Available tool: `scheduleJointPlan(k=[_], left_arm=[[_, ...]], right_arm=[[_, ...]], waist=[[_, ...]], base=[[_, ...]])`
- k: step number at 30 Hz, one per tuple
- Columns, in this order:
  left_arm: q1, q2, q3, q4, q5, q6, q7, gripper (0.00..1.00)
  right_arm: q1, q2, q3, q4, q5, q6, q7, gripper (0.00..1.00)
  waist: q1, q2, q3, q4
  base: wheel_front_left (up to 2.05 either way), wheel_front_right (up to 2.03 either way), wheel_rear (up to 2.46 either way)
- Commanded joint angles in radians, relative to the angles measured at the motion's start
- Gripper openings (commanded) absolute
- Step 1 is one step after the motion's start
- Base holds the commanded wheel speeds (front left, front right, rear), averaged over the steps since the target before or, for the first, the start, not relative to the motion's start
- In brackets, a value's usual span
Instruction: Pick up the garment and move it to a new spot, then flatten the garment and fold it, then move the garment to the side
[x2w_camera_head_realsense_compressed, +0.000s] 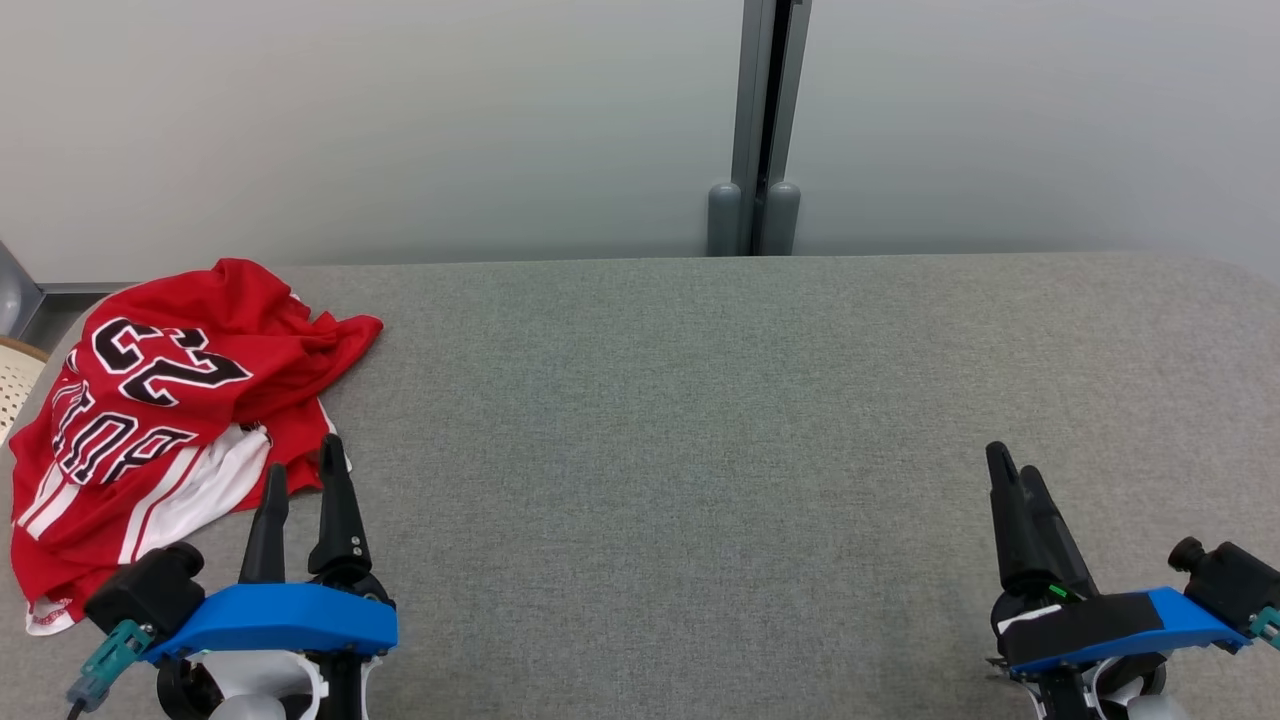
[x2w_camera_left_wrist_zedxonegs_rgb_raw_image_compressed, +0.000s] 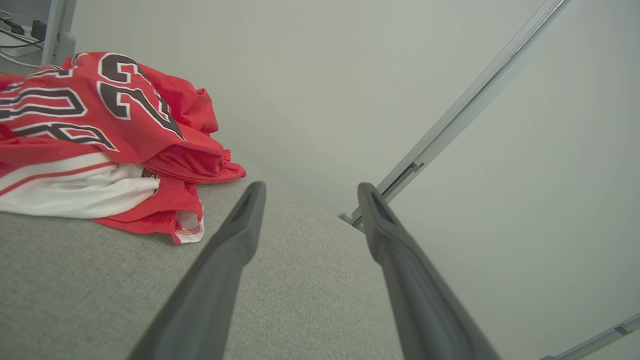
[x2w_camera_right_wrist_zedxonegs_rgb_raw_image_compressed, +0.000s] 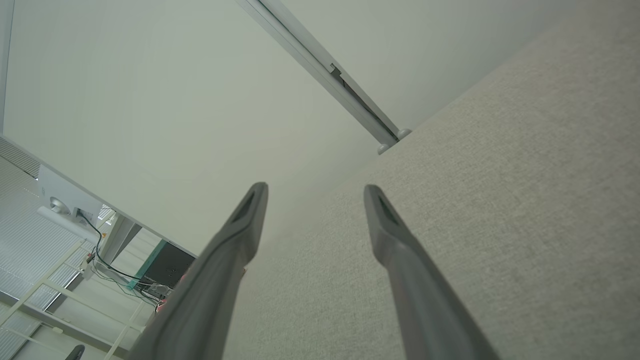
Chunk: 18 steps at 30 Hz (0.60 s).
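Observation:
A crumpled red garment with black numbers and white stripes lies in a heap at the far left of the grey table. In the left wrist view the garment sits up and to the left of the fingers. My left gripper stands open just right of the heap's near edge, nothing between its fingers. Open too, my right gripper hovers over bare cloth at the lower right, far from the garment. Both wrist views show the fingers spread, left gripper and right gripper.
A pale wall with a grey vertical post runs behind the table's far edge. A woven pale chair edge shows past the table's left side. The right wrist view catches shelving and cables beyond the table.

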Motion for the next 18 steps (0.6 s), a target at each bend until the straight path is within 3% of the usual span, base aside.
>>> scheduleJointPlan(k=[1, 18], left_arm=[[-0.024, 0.008, -0.002, -0.008, 0.029, 0.002, -0.009, 1.0], [-0.036, 0.01, -0.035, 0.012, 0.229, 0.023, -0.055, 1.0]], right_arm=[[-0.02, -0.007, 0.002, -0.015, -0.025, 0.002, -0.008, 1.0], [-0.024, -0.009, 0.023, -0.012, -0.223, 0.002, -0.055, 1.0]], waist=[[0.0, 0.0, 0.0, 0.001], [0.0, 0.0, -0.001, 0.01]], base=[[0.0, 0.0, 0.0], [0.0, 0.0, 0.0]])
